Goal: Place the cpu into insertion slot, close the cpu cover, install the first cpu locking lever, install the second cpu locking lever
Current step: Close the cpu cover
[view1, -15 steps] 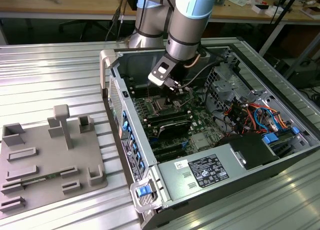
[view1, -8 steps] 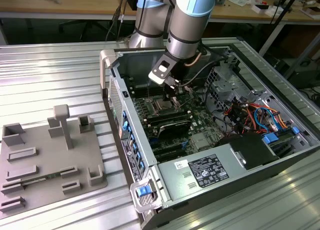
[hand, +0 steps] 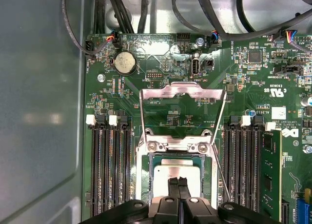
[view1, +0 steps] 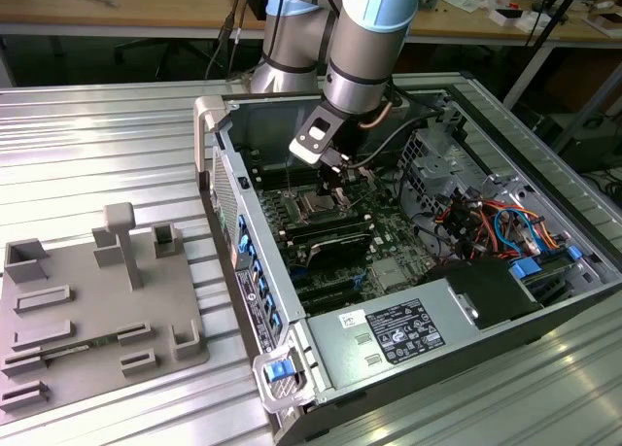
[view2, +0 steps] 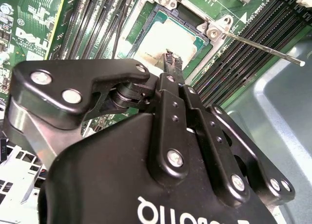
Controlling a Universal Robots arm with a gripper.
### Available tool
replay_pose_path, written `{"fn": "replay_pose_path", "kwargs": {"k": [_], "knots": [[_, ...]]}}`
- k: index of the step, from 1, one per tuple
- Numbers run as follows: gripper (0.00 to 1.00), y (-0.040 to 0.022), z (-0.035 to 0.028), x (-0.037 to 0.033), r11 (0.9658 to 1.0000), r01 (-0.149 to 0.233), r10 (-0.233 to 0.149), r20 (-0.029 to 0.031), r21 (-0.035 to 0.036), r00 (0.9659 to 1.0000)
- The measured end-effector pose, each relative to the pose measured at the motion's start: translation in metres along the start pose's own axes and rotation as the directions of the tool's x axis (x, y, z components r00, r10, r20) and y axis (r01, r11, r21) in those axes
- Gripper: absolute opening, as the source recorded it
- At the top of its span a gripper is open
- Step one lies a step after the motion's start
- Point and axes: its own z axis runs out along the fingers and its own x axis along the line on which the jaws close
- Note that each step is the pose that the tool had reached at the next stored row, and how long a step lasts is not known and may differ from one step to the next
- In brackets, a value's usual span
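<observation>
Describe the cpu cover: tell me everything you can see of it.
The cpu cover is a thin, silvery metal frame with a large square cut-out, through which the green board shows in the first wrist view. It is swung open, hinged at the screwed edge of the insertion slot, its free end a wavy bar away from the socket. It leaves the cpu uncovered. Nothing but its hinge touches it; the claw is apart from it, over the chip.

Small silvery-grey square cpu (hand: 178, 171) lies flat in dark, metal-rimmed insertion slot (hand: 145, 185).
Thin silvery hinged cpu cover (hand: 183, 91) stands open, tilted back off the slot.
</observation>
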Motion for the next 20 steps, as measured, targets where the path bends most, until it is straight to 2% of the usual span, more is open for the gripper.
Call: {"fn": "replay_pose_path", "kwargs": {"k": [9,13,16,20], "knots": [[0.11,0.0001,0.0,0.0,1.0,0.0,0.0,0.0,0.0,1.0],[0.11,0.0058,0.0004,-0.0001,1.0,0.0,0.0,0.0,0.0,1.0],[0.11,0.0067,0.0001,0.0,1.0,0.0,0.0,0.0001,0.0001,1.0],[0.11,0.0068,-0.0055,0.0,1.0,0.0,0.0,0.0,0.0,1.0]]}}
